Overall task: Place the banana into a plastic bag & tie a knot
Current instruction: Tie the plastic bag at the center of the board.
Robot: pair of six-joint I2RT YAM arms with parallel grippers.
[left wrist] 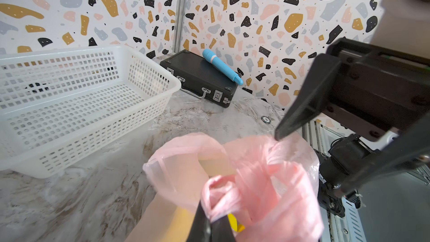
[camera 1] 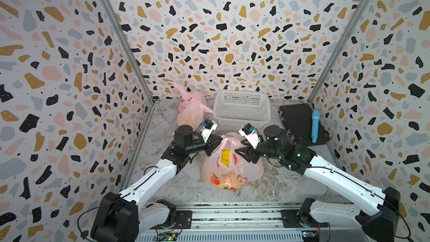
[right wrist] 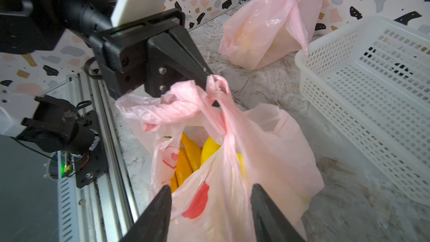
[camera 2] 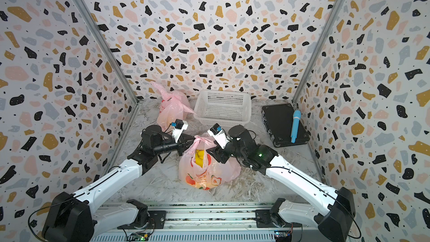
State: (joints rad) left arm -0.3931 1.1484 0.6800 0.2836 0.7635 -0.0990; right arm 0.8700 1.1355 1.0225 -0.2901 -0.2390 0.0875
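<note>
My left arm [camera 1: 151, 178] and right arm [camera 1: 344, 182] wear white shells with black joints and black shoulder blocks. A thin black cable [camera 1: 78, 221] loops from each base. Both pincers are matt black wedges: the left pincer [right wrist: 207, 77] shows two silver screws [right wrist: 162, 70], the right pincer [right wrist: 210, 190] two tapering fingers [right wrist: 158, 210]. White camera mounts [camera 1: 207, 132] carry blue tabs. A green light [camera 1: 299, 153] glows on my right arm.

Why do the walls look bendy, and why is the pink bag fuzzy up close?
In both top views a wide lens splays the walls outward; in the left wrist view the pink bag sits too near the lens, so it blurs; in the right wrist view the right gripper looks soft while the white basket is sharp.
</note>
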